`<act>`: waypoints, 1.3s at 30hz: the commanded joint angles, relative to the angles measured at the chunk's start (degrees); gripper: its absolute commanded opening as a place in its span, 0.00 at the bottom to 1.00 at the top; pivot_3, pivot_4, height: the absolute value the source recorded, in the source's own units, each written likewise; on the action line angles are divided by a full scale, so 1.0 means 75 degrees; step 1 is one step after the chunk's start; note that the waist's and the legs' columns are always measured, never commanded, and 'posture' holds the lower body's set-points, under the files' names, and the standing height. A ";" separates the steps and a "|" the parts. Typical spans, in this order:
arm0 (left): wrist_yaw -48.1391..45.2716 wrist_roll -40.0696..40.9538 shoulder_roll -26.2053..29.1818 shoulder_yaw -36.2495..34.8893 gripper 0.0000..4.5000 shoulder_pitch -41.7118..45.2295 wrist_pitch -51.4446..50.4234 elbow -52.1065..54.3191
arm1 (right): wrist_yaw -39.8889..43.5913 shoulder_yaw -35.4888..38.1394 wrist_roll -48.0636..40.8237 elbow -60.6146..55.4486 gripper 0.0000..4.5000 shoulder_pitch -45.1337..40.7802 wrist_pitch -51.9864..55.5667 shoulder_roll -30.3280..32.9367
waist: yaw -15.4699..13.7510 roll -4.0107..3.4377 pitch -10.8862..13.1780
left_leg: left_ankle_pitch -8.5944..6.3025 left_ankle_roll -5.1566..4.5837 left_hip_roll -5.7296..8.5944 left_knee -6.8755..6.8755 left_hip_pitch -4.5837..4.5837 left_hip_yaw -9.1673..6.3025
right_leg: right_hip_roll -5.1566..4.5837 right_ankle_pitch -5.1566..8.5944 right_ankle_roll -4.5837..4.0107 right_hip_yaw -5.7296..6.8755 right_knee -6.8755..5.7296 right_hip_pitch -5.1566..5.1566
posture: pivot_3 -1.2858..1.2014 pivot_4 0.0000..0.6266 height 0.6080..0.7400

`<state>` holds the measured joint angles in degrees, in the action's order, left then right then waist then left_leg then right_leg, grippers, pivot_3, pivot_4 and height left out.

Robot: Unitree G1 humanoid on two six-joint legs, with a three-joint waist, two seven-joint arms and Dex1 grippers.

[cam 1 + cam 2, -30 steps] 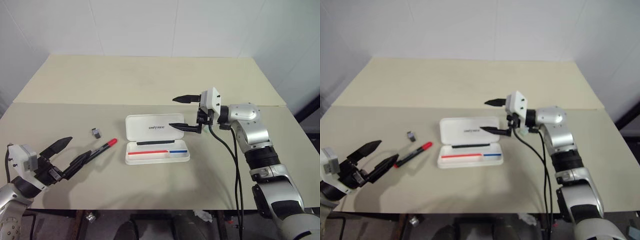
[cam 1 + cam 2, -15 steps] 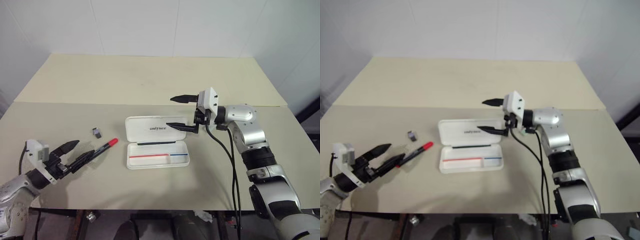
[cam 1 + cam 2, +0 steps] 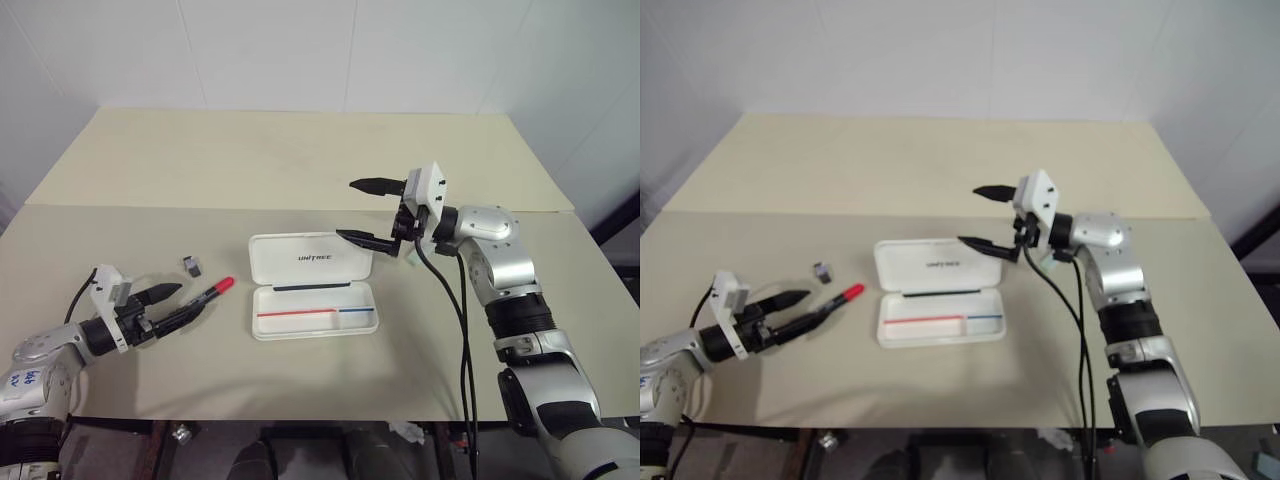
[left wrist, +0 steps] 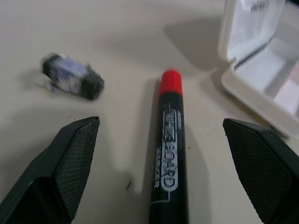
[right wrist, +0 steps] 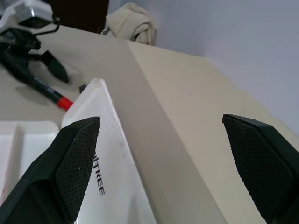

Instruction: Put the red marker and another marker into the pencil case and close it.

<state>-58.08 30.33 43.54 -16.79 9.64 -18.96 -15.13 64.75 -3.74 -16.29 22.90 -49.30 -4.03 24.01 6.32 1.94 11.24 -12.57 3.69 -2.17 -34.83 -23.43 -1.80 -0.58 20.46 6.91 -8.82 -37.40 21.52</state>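
Risk lies chiefly with the left claw (image 3: 168, 305): its fingers stand wide apart with nothing held, straddling the dark barrel of the red marker (image 4: 169, 154), and a closing off-centre could roll the round pen toward the small dark block (image 3: 192, 265) at its 11 o'clock, or pinch only the tail so it tips. The marker lies flat on the counter (image 3: 300, 160), red cap pointing toward the pencil case (image 3: 313, 284) at 3 o'clock, black body printed in white. The case is open, lid hinged back, white with a red-and-blue line inside. The right claw (image 3: 370, 211), spread wide and empty, hovers at the lid's 2 o'clock corner.
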 commanded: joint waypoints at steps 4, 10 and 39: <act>-0.0266 -0.0727 0.0212 0.0459 1.00 0.0414 0.0307 -0.0557 | -0.0216 0.0232 -0.0212 -0.0454 0.99 -0.0136 0.0114 -0.0049 | -0.0004 -0.0003 0.0002 | 0.0000 0.0000 -0.0001 0.0000 0.0002 -0.0001 | -0.0003 0.0000 0.0000 0.0000 -0.0004 0.0000 | 0.52 0.24 1.00; -0.0287 -0.1119 0.0244 0.0699 0.91 0.0565 0.0424 -0.0860 | -0.0313 0.0216 -0.0190 -0.0494 1.00 -0.0150 0.0134 -0.0066 | -0.0029 -0.0004 0.0002 | 0.0005 0.0002 -0.0001 -0.0007 0.0009 -0.0008 | -0.0007 0.0000 0.0000 0.0004 -0.0018 -0.0007 | 0.52 0.24 1.00; 0.0925 -0.0297 0.0125 -0.0678 0.14 -0.1179 0.0091 0.3105 | -0.0316 0.0227 -0.0148 -0.0470 1.00 -0.0192 0.0131 -0.0037 | -0.0002 -0.0006 0.0004 | -0.0007 0.0024 -0.0071 0.0045 0.0005 0.0000 | -0.0005 0.0015 -0.0029 0.0004 0.0006 0.0010 | 0.52 0.24 1.00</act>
<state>-51.93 25.51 44.22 -18.62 1.47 -17.51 3.33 62.61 -3.71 -16.63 21.38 -49.75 -2.53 23.09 6.31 1.89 11.27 -12.62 3.87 -2.70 -34.49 -23.39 -1.80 -0.62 20.58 6.69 -8.79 -37.35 21.60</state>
